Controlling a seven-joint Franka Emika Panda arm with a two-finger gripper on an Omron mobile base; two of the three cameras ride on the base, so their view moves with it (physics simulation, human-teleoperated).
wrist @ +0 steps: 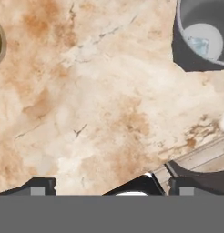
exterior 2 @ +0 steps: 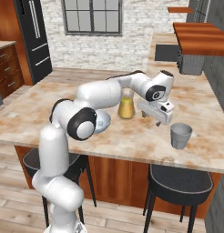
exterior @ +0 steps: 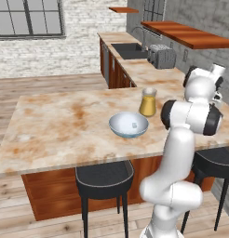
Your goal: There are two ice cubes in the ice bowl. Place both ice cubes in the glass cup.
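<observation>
Claw (exterior 2: pixel 151 118) wide and empty, between amber jug (exterior 2: pixel 126 108) and glass cup (exterior 2: pixel 181 135)

One ice bowl (exterior: pixel 128 124) on the counter, one ice cube (exterior: pixel 134 124) sitting in it. One glass cup (exterior 2: pixel 180 135), one more ice cube (wrist: pixel 199 45) at its bottom. One clear vessel of amber liquid (exterior 2: pixel 126 107). Two dark stools (exterior 2: pixel 178 184), one toaster (exterior: pixel 162 56).

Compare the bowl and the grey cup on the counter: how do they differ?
The bowl is wide, shallow and pale blue-grey with a whitish inside; the cup is narrow, taller for its width and plain grey. The bowl sits beside the amber jar; the cup stands apart, near the counter edge. Each holds one ice cube. Both stand upright.
</observation>
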